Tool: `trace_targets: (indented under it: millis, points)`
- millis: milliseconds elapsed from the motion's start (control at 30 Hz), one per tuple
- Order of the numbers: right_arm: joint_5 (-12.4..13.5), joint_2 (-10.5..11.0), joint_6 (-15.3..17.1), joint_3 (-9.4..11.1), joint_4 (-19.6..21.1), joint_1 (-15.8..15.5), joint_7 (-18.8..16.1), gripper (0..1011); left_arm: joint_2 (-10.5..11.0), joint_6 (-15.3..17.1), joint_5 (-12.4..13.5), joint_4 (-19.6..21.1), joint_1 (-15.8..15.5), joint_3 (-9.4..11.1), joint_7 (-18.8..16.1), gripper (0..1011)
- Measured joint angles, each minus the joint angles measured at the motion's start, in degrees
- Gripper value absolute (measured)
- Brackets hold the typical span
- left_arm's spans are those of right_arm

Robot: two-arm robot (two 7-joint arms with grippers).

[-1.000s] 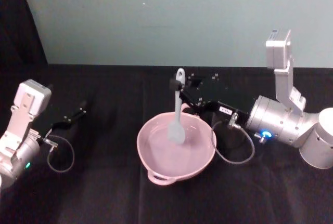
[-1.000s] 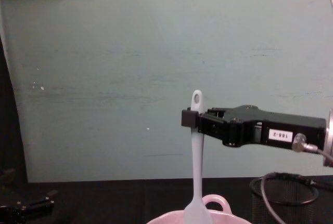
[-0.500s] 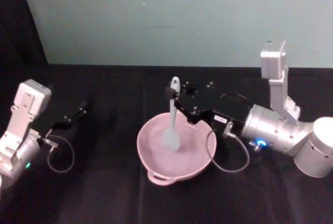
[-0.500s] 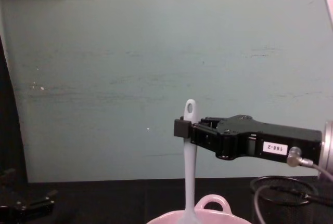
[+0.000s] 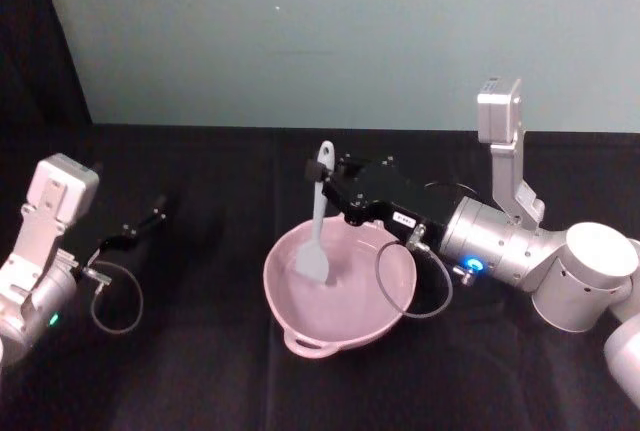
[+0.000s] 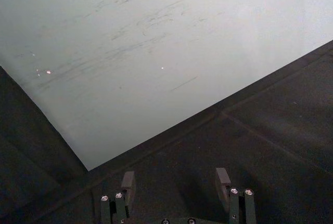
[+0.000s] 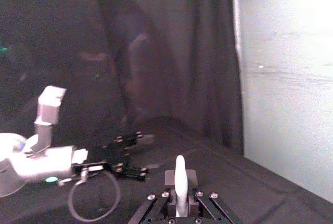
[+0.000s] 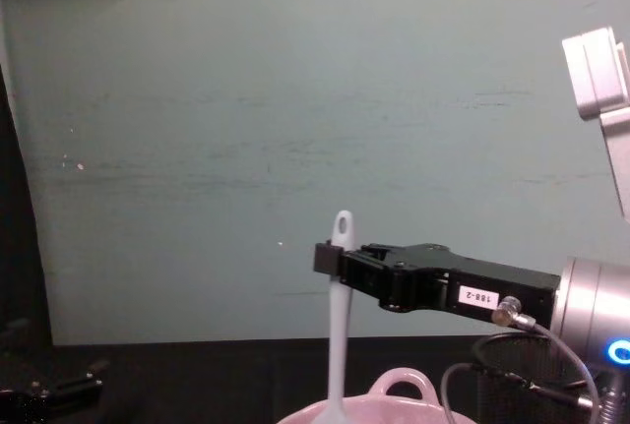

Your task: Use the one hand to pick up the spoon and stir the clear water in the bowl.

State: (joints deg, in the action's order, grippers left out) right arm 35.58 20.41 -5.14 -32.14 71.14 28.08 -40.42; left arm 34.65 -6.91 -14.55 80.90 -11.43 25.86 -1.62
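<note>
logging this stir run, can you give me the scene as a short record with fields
right claw: shut on the spoon's upper handle, reaching in from the right above the bowl
spoon: near upright, hole end up, flat head down inside the bowl
bowl: pink, on the black table, loop handle on the rim toward the robot
left claw: open, parked low at the left, apart from the bowl
mesh cup: black, to the bowl's right in the chest view

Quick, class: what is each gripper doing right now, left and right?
Left gripper: open, holding nothing.
Right gripper: closed on the spoon, its head down in the bowl.
</note>
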Motion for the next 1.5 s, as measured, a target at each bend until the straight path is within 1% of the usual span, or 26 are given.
trace_targets:
  millis: [133, 167, 233, 400, 433, 533, 767, 900, 1067, 1133, 1267, 1400, 1433, 1500]
  points:
    - [-0.26, -0.34, -0.95, 1.11, -1.3, -0.03, 1.48, 123, 0.0, 0.0, 0.0, 0.0, 0.0, 0.0, 0.0, 1005]
    - [-0.26, -0.34, -0.95, 1.11, -1.3, -0.03, 1.48, 123, 0.0, 0.0, 0.0, 0.0, 0.0, 0.0, 0.0, 1005]
    - [-0.88, 0.04, -1.42, 1.9, -0.95, -0.46, 2.71, 123, 0.0, 0.0, 0.0, 0.0, 0.0, 0.0, 0.0, 1005]
    - [-2.33, 2.04, -2.09, 4.05, 2.07, -2.3, 5.03, 123, 0.0, 0.0, 0.0, 0.0, 0.0, 0.0, 0.0, 1005]
    - [-2.33, 2.04, -2.09, 4.05, 2.07, -2.3, 5.03, 123, 0.0, 0.0, 0.0, 0.0, 0.0, 0.0, 0.0, 1005]
    - [-3.14, 3.36, -1.92, 4.96, 4.16, -3.56, 5.67, 123, 0.0, 0.0, 0.0, 0.0, 0.0, 0.0, 0.0, 1005]
    - [-5.06, 5.31, -0.96, 5.12, 8.41, -5.88, 5.94, 123, 0.0, 0.0, 0.0, 0.0, 0.0, 0.0, 0.0, 1005]
    - [-5.65, 5.81, -0.63, 4.53, 10.41, -6.74, 5.14, 123, 0.0, 0.0, 0.0, 0.0, 0.0, 0.0, 0.0, 1005]
    - [-5.82, 5.78, -0.26, 3.3, 12.56, -7.74, 3.87, 123, 0.0, 0.0, 0.0, 0.0, 0.0, 0.0, 0.0, 1005]
    - [-5.71, 5.61, -0.26, 3.1, 12.97, -7.97, 3.65, 123, 0.0, 0.0, 0.0, 0.0, 0.0, 0.0, 0.0, 1005]
    - [-4.55, 4.77, -0.27, 2.76, 13.16, -8.18, 2.94, 123, 0.0, 0.0, 0.0, 0.0, 0.0, 0.0, 0.0, 1005]
    - [-2.61, 3.13, 0.11, 2.6, 11.63, -7.84, 2.65, 123, 0.0, 0.0, 0.0, 0.0, 0.0, 0.0, 0.0, 1005]
    - [-2.61, 3.13, 0.11, 2.6, 11.63, -7.84, 2.65, 123, 0.0, 0.0, 0.0, 0.0, 0.0, 0.0, 0.0, 1005]
    - [-1.38, 1.67, 0.27, 2.64, 9.67, -7.09, 2.73, 123, 0.0, 0.0, 0.0, 0.0, 0.0, 0.0, 0.0, 1005]
